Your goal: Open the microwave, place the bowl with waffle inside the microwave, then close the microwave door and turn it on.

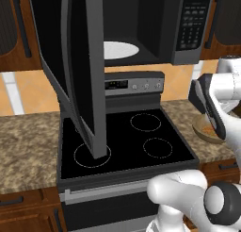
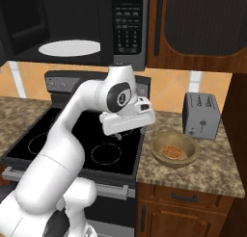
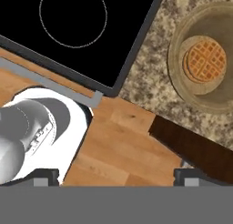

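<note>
Microwave (image 1: pixel 155 28) mounted above stove (image 1: pixel 127 141), microwave door (image 1: pixel 75 70) swung wide open toward the left, hanging out over the near left burner. White round plate (image 1: pixel 120 50) visible inside the cavity, bare. Keypad column (image 2: pixel 126 24) on the right of the cavity.

Bowl (image 2: pixel 174 149) sitting on granite counter (image 2: pixel 202 168) right of the stove, just left of and nearer than the small grey toaster (image 2: pixel 201 115). Round waffle (image 2: pixel 172 151) lying flat in the bowl's hollow. In the hand view, bowl (image 3: pixel 207 61) at upper right, waffle (image 3: pixel 205 59) centred in it, counter edge and wood floor below.

Gripper (image 3: pixel 117 178) fully open, holding nothing; finger tips (image 3: pixel 45 177) far apart at the bottom of the hand view. Hand hovering above the floor in front of the stove's near right corner, short of the bowl, pointing down, apart from the bowl.
</note>
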